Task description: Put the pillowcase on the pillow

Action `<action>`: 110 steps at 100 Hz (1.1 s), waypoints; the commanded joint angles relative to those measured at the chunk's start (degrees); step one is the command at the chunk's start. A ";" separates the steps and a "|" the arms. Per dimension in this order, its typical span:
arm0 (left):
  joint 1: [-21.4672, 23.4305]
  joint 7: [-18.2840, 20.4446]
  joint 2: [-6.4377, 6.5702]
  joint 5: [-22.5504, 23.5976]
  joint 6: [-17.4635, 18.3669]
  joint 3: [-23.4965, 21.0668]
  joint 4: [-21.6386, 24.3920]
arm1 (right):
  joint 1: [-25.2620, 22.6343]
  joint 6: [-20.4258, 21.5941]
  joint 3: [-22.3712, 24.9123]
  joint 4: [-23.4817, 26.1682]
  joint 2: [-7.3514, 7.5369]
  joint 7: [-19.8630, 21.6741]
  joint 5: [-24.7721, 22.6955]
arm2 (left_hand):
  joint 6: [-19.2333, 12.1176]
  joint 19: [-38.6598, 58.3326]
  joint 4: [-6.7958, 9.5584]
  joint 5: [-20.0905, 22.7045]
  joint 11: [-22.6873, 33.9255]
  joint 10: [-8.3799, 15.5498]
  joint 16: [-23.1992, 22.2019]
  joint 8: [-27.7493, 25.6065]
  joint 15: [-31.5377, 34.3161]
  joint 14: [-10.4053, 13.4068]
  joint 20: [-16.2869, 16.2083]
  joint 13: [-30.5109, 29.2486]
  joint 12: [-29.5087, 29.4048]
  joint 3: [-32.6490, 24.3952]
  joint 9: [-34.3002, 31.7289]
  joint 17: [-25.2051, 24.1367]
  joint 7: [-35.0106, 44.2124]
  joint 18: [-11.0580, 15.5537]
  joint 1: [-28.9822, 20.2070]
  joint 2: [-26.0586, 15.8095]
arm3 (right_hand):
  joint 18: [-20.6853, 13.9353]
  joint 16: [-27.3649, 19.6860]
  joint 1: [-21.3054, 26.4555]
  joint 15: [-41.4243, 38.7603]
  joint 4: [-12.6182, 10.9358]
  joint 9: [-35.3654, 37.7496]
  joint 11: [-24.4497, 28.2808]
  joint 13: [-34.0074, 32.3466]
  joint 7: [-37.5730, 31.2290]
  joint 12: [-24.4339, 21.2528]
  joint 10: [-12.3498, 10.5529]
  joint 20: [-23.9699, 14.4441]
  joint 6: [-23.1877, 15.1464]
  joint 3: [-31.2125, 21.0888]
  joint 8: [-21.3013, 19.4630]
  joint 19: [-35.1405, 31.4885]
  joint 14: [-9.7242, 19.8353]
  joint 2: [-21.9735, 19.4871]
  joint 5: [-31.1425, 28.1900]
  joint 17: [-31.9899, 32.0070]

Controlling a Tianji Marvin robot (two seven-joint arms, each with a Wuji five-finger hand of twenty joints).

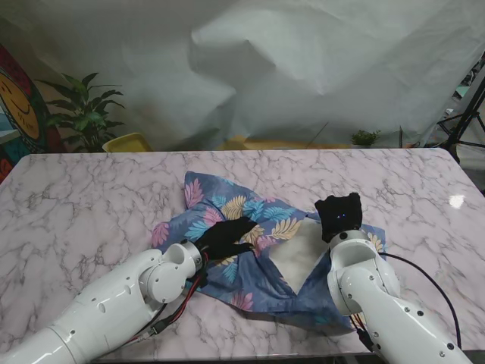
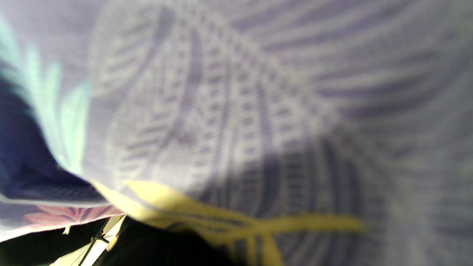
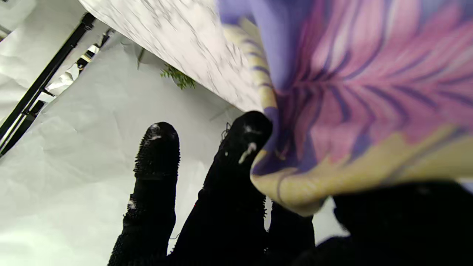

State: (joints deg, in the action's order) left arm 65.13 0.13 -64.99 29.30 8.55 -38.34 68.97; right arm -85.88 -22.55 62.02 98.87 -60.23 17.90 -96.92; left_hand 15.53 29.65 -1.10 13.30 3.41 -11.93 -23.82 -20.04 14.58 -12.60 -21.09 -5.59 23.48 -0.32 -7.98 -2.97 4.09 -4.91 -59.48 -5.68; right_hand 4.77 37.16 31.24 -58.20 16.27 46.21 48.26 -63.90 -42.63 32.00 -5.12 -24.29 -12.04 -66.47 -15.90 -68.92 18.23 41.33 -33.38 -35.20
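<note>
The right hand (image 1: 339, 214) is closing on the pillowcase (image 1: 227, 208) covering the pillow (image 1: 299, 254).

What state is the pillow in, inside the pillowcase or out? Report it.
Partly in. The white pillow shows bare through the open mouth of the floral pillowcase, with fabric covering its far side.

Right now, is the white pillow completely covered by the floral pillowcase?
No. In the stand's view a white patch of the pillow shows bare through the open mouth of the pillowcase, between the two hands.
</note>
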 commanded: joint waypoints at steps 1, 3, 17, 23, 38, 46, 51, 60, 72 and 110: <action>1.49 2.24 -0.51 -0.37 0.19 1.64 -2.05 | -0.50 -0.19 -0.79 0.46 -0.34 -0.54 0.18 | -1.02 13.94 0.28 -0.66 -0.87 -0.20 -2.96 -1.00 5.49 -0.19 -3.44 -3.49 0.61 1.49 1.32 6.42 0.86 -3.51 1.16 -1.46 | -0.64 1.54 -0.23 -4.97 0.60 2.55 3.57 -2.65 -1.14 2.00 0.98 -1.75 1.16 -1.39 -1.07 -2.61 2.69 0.48 -1.99 -2.57; 1.46 2.23 -0.54 -0.45 0.22 1.71 -2.11 | -0.51 -0.84 -1.07 0.57 -0.36 -1.47 1.29 | -1.04 13.94 0.28 -0.63 -0.87 -0.17 -2.95 -1.00 5.46 -0.18 -3.43 -3.44 0.61 1.51 1.34 6.40 0.87 -3.52 1.20 -1.48 | -0.64 1.76 0.00 -5.68 0.76 2.96 3.96 -3.12 -1.24 2.37 1.04 -2.00 1.17 -1.24 -1.10 -3.10 2.77 0.45 -2.35 -3.18; 1.37 2.33 -0.58 -0.55 -0.14 1.89 -2.04 | -0.28 -4.49 -3.36 1.32 -0.56 -6.69 10.35 | -1.01 13.94 0.28 -0.56 -0.89 -0.26 -2.94 -1.01 5.43 -0.27 -3.39 -3.37 0.60 1.52 1.39 6.34 0.90 -3.70 1.25 -1.47 | -1.38 2.37 0.76 -11.25 0.93 7.60 7.45 -8.73 -5.48 5.05 0.11 -4.01 0.62 0.52 6.35 -7.86 2.22 -1.43 -4.71 -9.51; 1.52 2.36 -0.59 -0.50 -0.99 1.74 -1.68 | 3.74 -5.21 -5.83 -2.29 -0.58 -9.69 18.10 | -0.82 13.88 0.30 -0.73 -0.92 -0.26 -2.92 -0.98 5.37 -0.30 -3.36 -3.22 0.58 1.46 1.46 6.25 0.81 -3.80 1.20 -1.49 | -1.91 2.74 0.58 -13.01 0.64 9.21 8.49 -11.38 -8.52 5.37 0.30 -4.41 0.15 1.16 8.36 -9.63 2.35 -2.82 -5.58 -12.40; 1.90 1.97 -0.73 -0.53 -2.29 1.39 -1.07 | 7.79 -5.01 -9.20 -6.70 -1.12 -13.10 30.58 | -0.79 13.81 0.30 -0.71 -0.89 -0.38 -2.96 -0.96 5.42 -0.52 -3.28 -3.28 0.58 1.47 1.36 6.25 0.77 -4.17 1.15 -1.51 | -3.01 4.00 0.64 -15.56 -0.24 10.56 7.40 -12.58 -11.48 3.81 0.90 -3.91 1.03 2.80 11.24 -11.13 3.88 -5.45 -6.04 -16.87; 1.78 1.90 -0.80 -0.59 -2.25 1.53 -1.14 | 9.41 -5.36 -10.94 -9.28 -1.79 -15.36 36.50 | -0.75 13.78 0.30 -0.73 -0.90 -0.38 -2.97 -0.95 5.44 -0.50 -3.25 -3.28 0.56 1.45 1.38 6.22 0.74 -4.16 1.11 -1.55 | -2.40 3.74 1.57 -14.55 -0.47 10.23 5.54 -12.53 -11.55 1.66 2.19 -3.03 2.09 3.49 11.88 -10.35 3.96 -5.95 -5.86 -18.36; 1.69 1.88 -0.83 -0.66 -2.17 1.65 -1.23 | 10.42 -6.03 -12.08 -10.87 -2.36 -16.74 39.74 | -0.79 13.77 0.29 -0.70 -0.92 -0.34 -2.97 -0.95 5.43 -0.46 -3.23 -3.28 0.55 1.50 1.41 6.25 0.73 -4.15 1.17 -1.55 | -1.88 3.33 2.22 -13.50 -0.60 10.16 4.96 -12.55 -11.59 0.47 2.90 -2.40 2.68 4.07 12.07 -9.77 3.20 -6.49 -5.78 -19.03; 1.69 1.98 -0.81 -0.70 -2.13 1.68 -1.16 | 11.55 -7.28 -13.40 -13.01 -3.24 -18.87 43.46 | -0.80 13.79 0.29 -0.65 -0.91 -0.41 -2.97 -0.95 5.44 -0.43 -3.21 -3.30 0.54 1.49 1.39 6.32 0.74 -4.15 1.13 -1.53 | 1.42 -2.07 -0.40 -2.19 -0.94 7.79 1.12 -12.47 -9.96 -3.84 4.78 -0.35 4.11 6.00 12.18 -7.29 -3.29 -9.64 -4.87 -19.13; 1.65 2.14 -0.77 -0.71 -2.20 1.69 -1.11 | 10.59 -8.06 -12.82 -12.84 -4.30 -21.54 47.56 | -0.73 13.84 0.29 -0.67 -0.93 -0.31 -2.95 -0.94 5.40 -0.55 -3.19 -3.24 0.52 1.51 1.44 6.31 0.70 -4.20 1.19 -1.58 | 4.16 -7.26 -7.27 16.27 -3.81 3.36 -3.88 -9.61 -4.62 -8.54 7.43 3.09 6.63 9.90 9.35 -6.20 -11.61 -17.87 -3.77 -20.42; 1.38 2.15 -0.83 -0.52 -3.23 1.67 -0.91 | -2.21 -2.15 -2.00 4.46 -2.61 -18.38 40.62 | -0.71 13.46 0.28 -0.72 -0.92 -0.33 -2.89 -0.93 5.29 -0.48 -2.93 -3.20 0.49 1.54 1.44 6.05 0.61 -4.46 1.28 -1.54 | 15.28 -18.33 -21.97 42.66 -9.20 -17.29 -12.30 19.49 7.38 -12.74 8.13 9.65 8.48 28.43 1.07 11.42 -22.36 -30.13 10.43 11.06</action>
State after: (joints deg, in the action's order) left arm 65.13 0.09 -65.58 28.72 5.92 -37.82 69.50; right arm -85.78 -25.95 58.77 101.02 -63.50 1.06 -55.59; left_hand 15.54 29.70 -1.10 13.30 3.41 -11.87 -24.23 -20.07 14.60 -12.33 -21.09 -5.59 23.45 -0.32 -7.98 -2.97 4.07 -4.27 -59.43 -5.43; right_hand 19.23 20.89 11.48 -18.74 8.49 31.83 37.88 -48.59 -36.64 20.11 3.51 -15.54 -3.59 -40.98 -13.69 -59.17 -3.22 13.72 -26.02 -29.35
